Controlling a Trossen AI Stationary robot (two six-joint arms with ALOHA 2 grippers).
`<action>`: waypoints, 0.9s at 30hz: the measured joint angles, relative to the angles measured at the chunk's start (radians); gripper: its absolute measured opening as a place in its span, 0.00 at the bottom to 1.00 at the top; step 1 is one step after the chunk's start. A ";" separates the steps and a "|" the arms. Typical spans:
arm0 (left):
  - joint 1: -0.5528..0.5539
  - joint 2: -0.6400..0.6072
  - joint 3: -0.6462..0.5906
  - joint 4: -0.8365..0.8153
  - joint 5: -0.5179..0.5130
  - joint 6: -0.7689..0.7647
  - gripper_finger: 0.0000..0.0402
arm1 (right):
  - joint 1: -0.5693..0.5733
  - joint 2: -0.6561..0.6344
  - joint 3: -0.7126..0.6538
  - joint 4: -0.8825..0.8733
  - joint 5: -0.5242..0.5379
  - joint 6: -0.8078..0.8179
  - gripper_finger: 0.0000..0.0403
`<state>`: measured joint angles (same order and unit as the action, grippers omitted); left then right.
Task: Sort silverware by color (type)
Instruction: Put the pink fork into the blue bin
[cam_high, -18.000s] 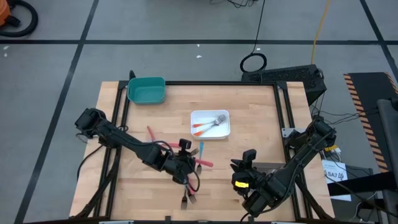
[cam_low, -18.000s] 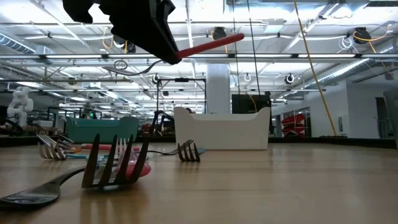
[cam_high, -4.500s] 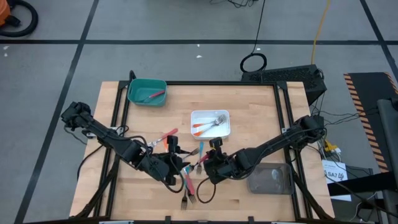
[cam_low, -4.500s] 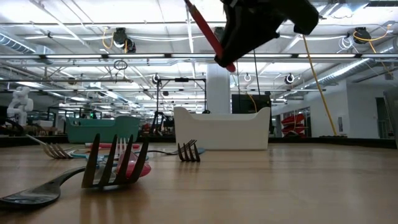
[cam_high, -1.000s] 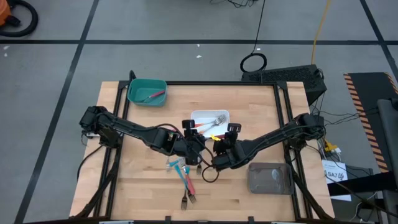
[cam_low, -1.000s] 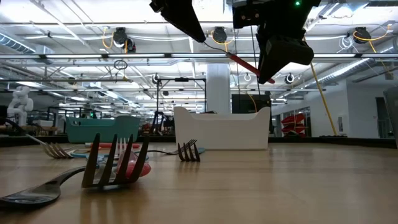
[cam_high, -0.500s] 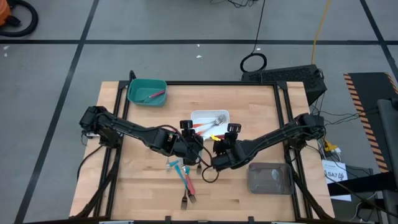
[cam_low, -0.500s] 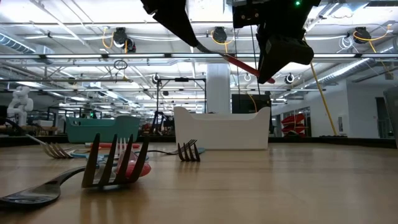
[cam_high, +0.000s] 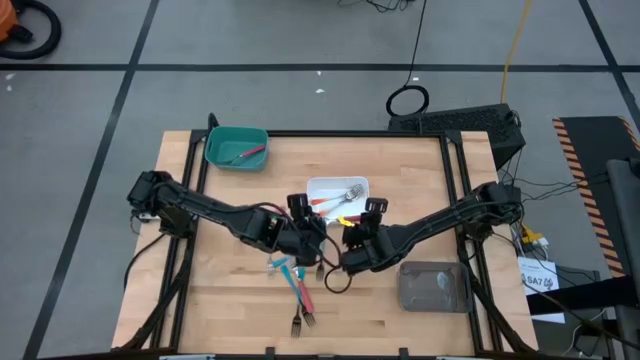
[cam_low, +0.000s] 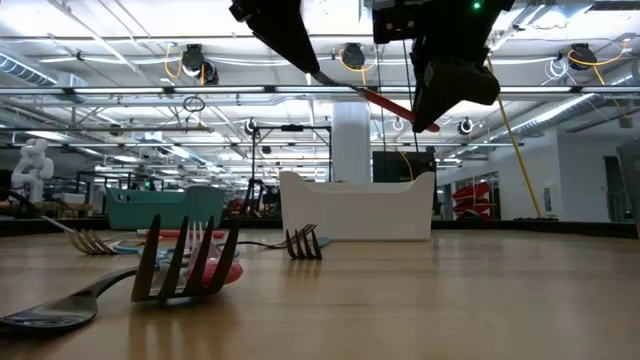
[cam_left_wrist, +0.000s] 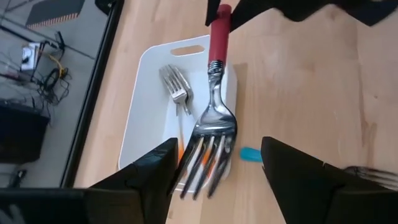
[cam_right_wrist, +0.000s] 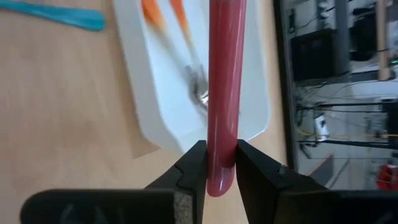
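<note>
Crowding the centre of the high view, the two grippers overlap just below the white tray (cam_high: 322, 186), so the handoff itself is hard to read from above. Right gripper (cam_right_wrist: 216, 167) pinches the red-handled fork (cam_right_wrist: 222, 93) by its handle, fingers pressed against both sides. In the left wrist view that fork (cam_left_wrist: 214, 118) hangs with tines between the left gripper (cam_left_wrist: 214, 168) fingers, which are spread apart and not touching the metal (gap visible both sides). Low view shows both grippers cut off at the top edge, fork handle (cam_low: 392, 104) slanting between them.

White tray holds orange-handled forks (cam_high: 328, 206) and one more silver head; exact count unclear. Teal tray (cam_high: 214, 148) at upper left of the table has a red-handled fork (cam_high: 250, 153) inside. Loose forks (cam_high: 298, 290) lie lower centre: blue and red handles, overlapping, heads partly hidden by cables. Grey tray (cam_high: 433, 287) sits lower right, contents can't be made out. Low view foreground: fork tines (cam_low: 185, 262) standing up on the table, blocking the pile behind.
</note>
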<state>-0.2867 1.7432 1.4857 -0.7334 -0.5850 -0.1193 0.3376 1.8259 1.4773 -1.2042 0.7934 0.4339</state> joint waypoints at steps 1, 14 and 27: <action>0.003 0.000 0.000 0.000 0.001 -0.008 0.59 | 0.000 0.000 0.000 0.000 0.016 -0.001 0.17; -0.002 -0.010 0.000 0.004 0.015 -0.017 0.59 | 0.006 0.000 0.000 0.000 0.088 -0.012 0.07; -0.043 -0.009 0.118 -0.133 0.005 0.023 0.59 | 0.006 0.000 0.000 0.002 0.042 -0.016 0.06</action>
<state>-0.3295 1.7340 1.6040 -0.8664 -0.5800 -0.0960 0.3435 1.8256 1.4773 -1.2023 0.8353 0.4179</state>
